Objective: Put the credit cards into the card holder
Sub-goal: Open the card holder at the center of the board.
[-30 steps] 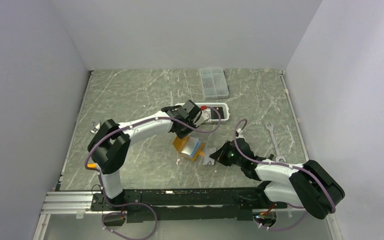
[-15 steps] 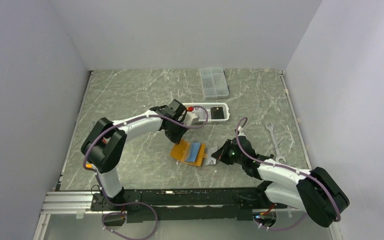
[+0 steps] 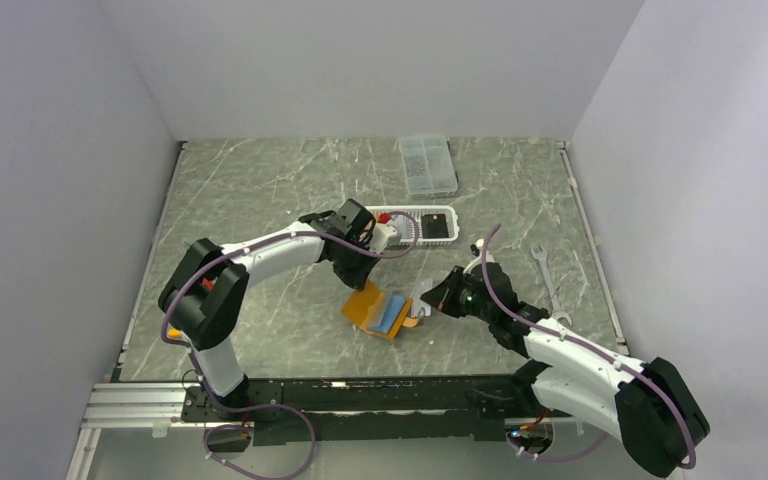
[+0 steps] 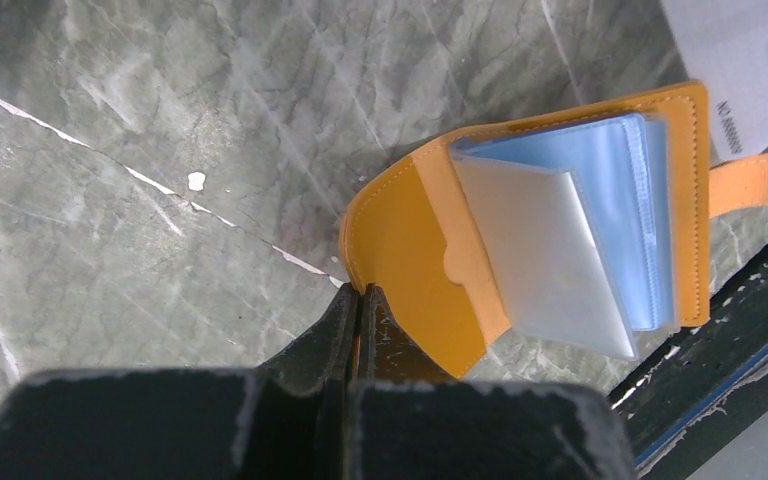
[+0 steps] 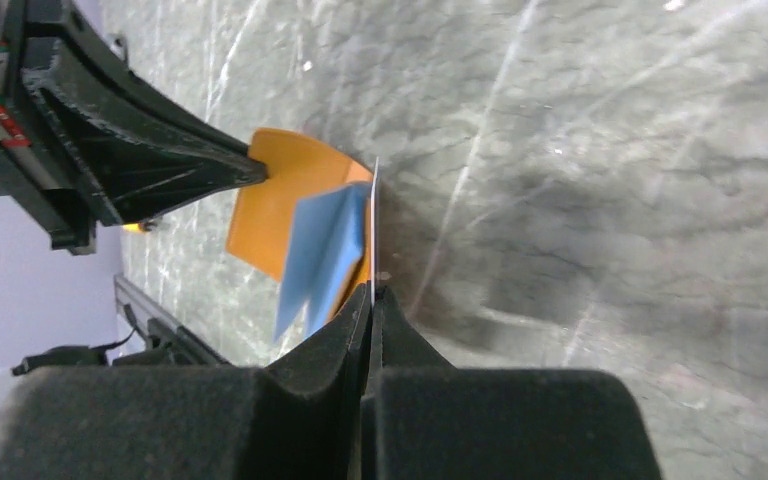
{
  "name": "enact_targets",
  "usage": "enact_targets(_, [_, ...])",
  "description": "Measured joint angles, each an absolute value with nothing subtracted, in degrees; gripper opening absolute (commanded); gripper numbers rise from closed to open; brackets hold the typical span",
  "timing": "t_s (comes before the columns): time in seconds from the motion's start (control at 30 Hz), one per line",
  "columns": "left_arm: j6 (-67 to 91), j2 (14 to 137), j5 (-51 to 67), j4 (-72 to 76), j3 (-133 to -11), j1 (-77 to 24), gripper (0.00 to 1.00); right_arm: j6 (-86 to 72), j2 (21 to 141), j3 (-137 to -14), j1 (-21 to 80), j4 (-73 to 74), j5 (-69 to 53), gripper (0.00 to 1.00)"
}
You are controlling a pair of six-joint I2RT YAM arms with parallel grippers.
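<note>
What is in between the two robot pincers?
The open orange card holder, between the left pincer gripping its flap and the right pincer holding a credit card; the top camera shows it.

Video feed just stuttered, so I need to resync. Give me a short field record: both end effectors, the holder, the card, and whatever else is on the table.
left end effector: shut, pinching the edge of the holder's orange cover
right end effector: shut on a card, seen edge-on
holder: open, blue sleeves fanned
card position: at the holder's right side by the sleeves, not visibly inside one
basket: behind the holder, black card inside
wrench: lying to the right
</note>
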State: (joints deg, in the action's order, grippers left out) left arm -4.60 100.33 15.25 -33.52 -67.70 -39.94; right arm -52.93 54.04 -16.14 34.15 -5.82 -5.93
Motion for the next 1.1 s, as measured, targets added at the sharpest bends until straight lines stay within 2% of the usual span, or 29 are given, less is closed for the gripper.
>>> enact_targets(0.47, [-3.6, 99.6, 15.0, -34.4, -67.7, -41.5, 0.0, -48.9, 63.1, -18.9, 34.4, -14.6, -19.0, 0.0])
enact_targets(0.9, [-3.2, 95.6, 11.7, -39.6, -73.2, -44.1, 0.0, -43.1, 50.5, -29.0, 32.6, -4.9, -9.0, 0.0])
enact_targets(1.1, [-2.1, 95.5, 11.7, -39.9, -72.9, -44.5, 0.0, -44.9, 55.2, -28.2, 33.6, -6.8, -11.7, 0.0])
